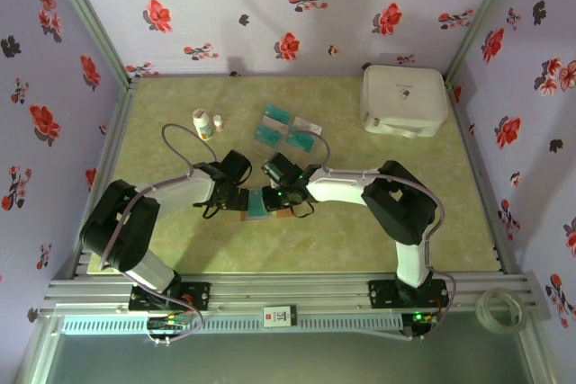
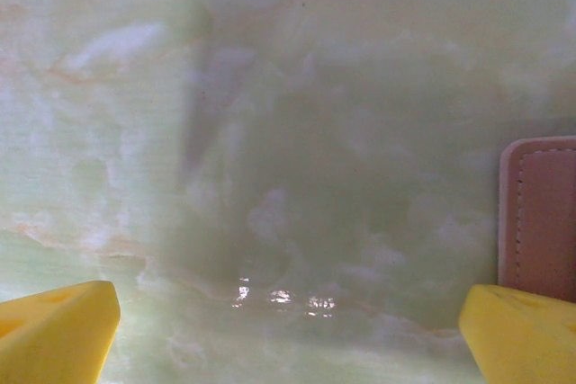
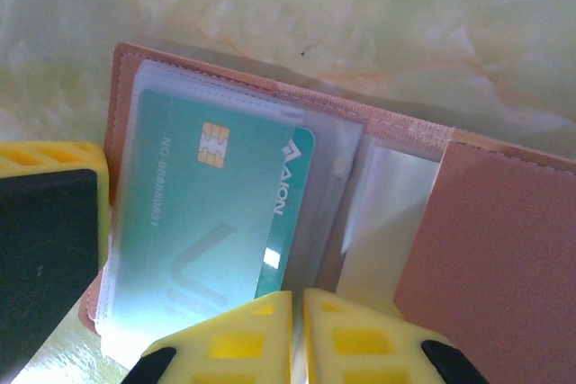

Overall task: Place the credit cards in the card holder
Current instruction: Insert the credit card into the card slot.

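The reddish-brown card holder [image 3: 504,249] lies open on the table, its clear sleeves showing. A teal credit card [image 3: 216,222] with a gold chip sits in the left sleeve, its right edge sticking out. My right gripper [image 3: 297,325] is nearly shut, its yellow tips a narrow gap apart over that card's lower edge; I cannot see anything pinched between them. My left gripper [image 2: 288,330] stands wide open above bare table, with the holder's stitched edge [image 2: 540,218] by its right finger. From above, both grippers meet at the holder [image 1: 266,203]. More credit cards [image 1: 286,128] lie behind it.
Two small white bottles [image 1: 203,123] stand at the back left. A large white rounded case [image 1: 404,101] sits at the back right. A roll of tape [image 1: 497,308] rests on the frame rail at the front right. Floral walls close in the table.
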